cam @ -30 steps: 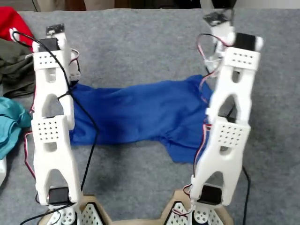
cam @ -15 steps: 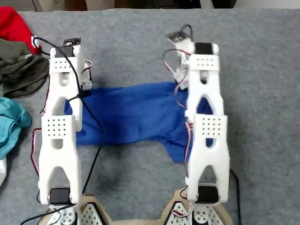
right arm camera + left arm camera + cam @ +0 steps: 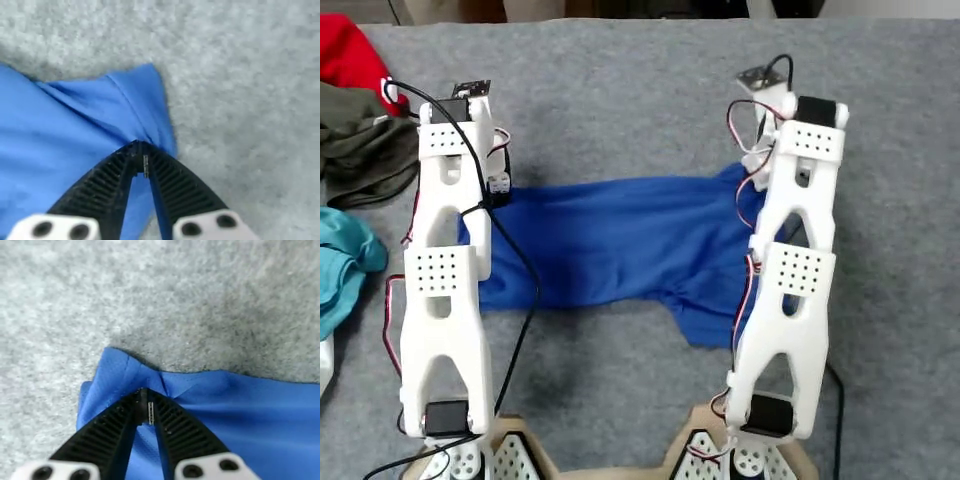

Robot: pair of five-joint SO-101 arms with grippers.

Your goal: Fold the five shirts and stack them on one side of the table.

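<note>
A blue shirt point(image 3: 610, 240) lies spread across the middle of the grey table, folded into a wide band. My left gripper point(image 3: 145, 401) is shut on the blue shirt point(image 3: 240, 420) at its far left corner, the cloth pinched into a small crease at the tips. At the shirt's far right corner my right gripper point(image 3: 139, 154) is shut on a fold of the blue shirt point(image 3: 60, 135). In the high view the left arm point(image 3: 450, 230) and the right arm point(image 3: 792, 250) stand over the shirt's two ends.
A red shirt point(image 3: 348, 55), a dark olive shirt point(image 3: 360, 140) and a teal shirt point(image 3: 342, 262) lie heaped along the table's left edge. Bare grey felt point(image 3: 620, 100) runs beyond the blue shirt and to the right of it.
Over the last second the right arm swung left, then back right, pulling the shirt's right corner out. The left arm shifted slightly right and nearer. Both grippers kept hold of the cloth.
</note>
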